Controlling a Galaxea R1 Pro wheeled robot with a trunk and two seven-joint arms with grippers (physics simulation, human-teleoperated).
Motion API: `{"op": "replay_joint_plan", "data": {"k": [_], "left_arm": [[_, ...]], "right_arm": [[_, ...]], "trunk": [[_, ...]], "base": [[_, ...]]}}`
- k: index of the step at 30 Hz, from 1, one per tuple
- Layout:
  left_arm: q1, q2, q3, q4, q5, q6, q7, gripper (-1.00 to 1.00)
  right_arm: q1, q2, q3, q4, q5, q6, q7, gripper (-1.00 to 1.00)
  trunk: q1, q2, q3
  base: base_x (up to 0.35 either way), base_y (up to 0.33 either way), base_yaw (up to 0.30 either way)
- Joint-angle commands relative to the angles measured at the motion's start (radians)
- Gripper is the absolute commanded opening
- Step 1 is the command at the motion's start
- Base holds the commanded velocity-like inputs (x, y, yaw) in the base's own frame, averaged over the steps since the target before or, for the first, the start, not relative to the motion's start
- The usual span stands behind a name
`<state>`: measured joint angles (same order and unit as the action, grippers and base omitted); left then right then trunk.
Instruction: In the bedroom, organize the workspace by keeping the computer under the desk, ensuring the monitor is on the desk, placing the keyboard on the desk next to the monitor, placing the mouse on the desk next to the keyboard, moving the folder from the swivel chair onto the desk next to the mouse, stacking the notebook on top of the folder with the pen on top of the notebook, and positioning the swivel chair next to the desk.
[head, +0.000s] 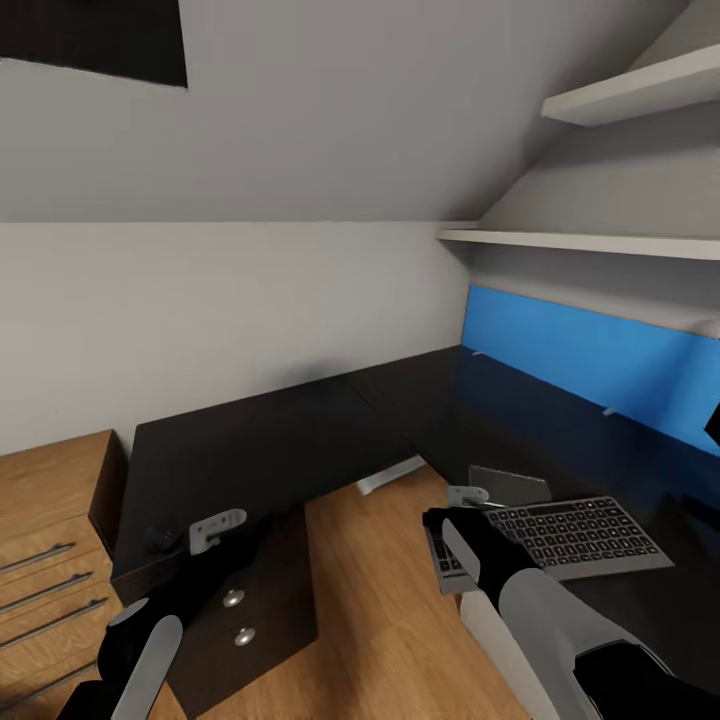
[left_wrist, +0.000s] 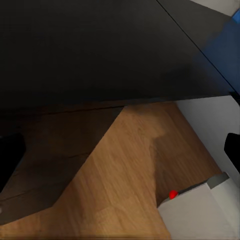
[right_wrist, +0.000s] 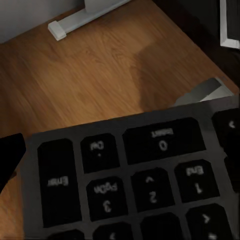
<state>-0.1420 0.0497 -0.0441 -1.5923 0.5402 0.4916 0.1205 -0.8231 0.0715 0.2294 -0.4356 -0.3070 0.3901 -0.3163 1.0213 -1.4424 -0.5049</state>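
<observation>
The slim black keyboard (head: 560, 540) with matte square keys lies on the glossy black L-shaped desk (head: 300, 430), at its near right edge. The right gripper (head: 466, 496) hovers at the keyboard's left end; I cannot tell its grip. The left gripper (head: 215, 530) hangs over the black drawer unit (head: 250, 610), grip unclear.

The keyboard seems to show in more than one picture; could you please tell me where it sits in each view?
Head view: the keyboard lies lower right, at the right end effector.
Left wrist view: I cannot make it out here.
Right wrist view: its number-pad end takes the lower half, close up.
Shared landmark: the wooden floor.
</observation>
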Motion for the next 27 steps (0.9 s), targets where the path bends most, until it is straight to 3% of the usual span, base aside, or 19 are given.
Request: {"op": "replay_joint_plan", "data": {"k": [1, 15, 23, 24, 27], "left_arm": [[-0.001, 0.001, -0.002, -0.001, 0.011, 0.003, 0.01, 1.0], [-0.001, 0.001, -0.002, -0.001, 0.011, 0.004, 0.01, 1.0], [-0.001, 0.001, -0.002, -0.001, 0.013, 0.004, 0.009, 1.0], [-0.001, 0.001, -0.002, -0.001, 0.013, 0.004, 0.01, 1.0], [-0.001, 0.001, -0.002, -0.001, 0.012, 0.004, 0.01, 1.0]], "right_arm": [[-0.001, -0.001, 0.008, -0.002, -0.011, 0.004, -0.009, 1.0], [-0.001, -0.001, 0.008, -0.003, -0.011, 0.004, -0.009, 1.0], [-0.001, 0.0, 0.01, -0.008, -0.008, -0.006, -0.008, 1.0], [0.0, 0.001, 0.011, -0.026, -0.008, -0.061, -0.009, 1.0], [0.002, 0.001, 0.011, -0.051, -0.006, -0.096, -0.01, 1.0]], "trunk": [[0.0, -0.001, -0.001], [0.0, -0.001, -0.001], [0.0, -0.001, -0.001], [0.0, -0.001, -0.001], [0.0, -0.001, -0.001]], "base": [[-0.096, 0.0, 0.0], [-0.174, 0.0, 0.0], [-0.039, 0.0, 0.0], [-0.002, 0.0, 0.0], [-0.001, 0.0, 0.0]]}}
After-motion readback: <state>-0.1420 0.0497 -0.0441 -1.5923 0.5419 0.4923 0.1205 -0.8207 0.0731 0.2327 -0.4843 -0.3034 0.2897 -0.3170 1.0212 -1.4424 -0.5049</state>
